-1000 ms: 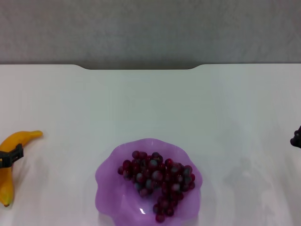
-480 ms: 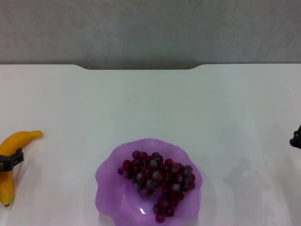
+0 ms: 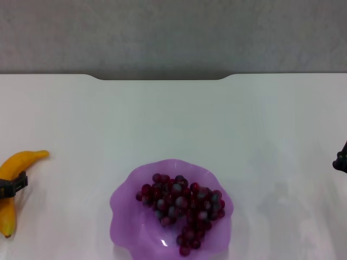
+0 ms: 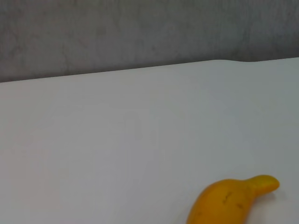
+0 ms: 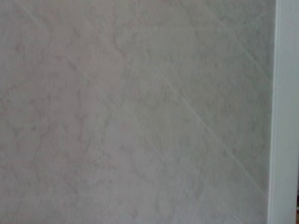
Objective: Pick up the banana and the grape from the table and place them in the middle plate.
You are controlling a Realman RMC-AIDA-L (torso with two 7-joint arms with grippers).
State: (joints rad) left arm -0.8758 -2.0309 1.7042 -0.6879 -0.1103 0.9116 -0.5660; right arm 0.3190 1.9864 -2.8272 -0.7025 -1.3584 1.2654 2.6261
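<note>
— Purple translucent scalloped plastic plate (image 3: 124, 203) holds your dark red grape bunch (image 3: 181, 208). And the curved yellow banana (image 3: 12, 181)?

— On the white table (image 3: 173, 119), far left. Your left gripper (image 3: 12, 186) crosses it; grip state, you can't tell. Right gripper (image 3: 341, 160) sits at the right edge.

A grey, mottled floor (image 3: 173, 35) lies beyond the far notched edge; the same grey surface (image 5: 135, 112) fills the right wrist view.
</note>
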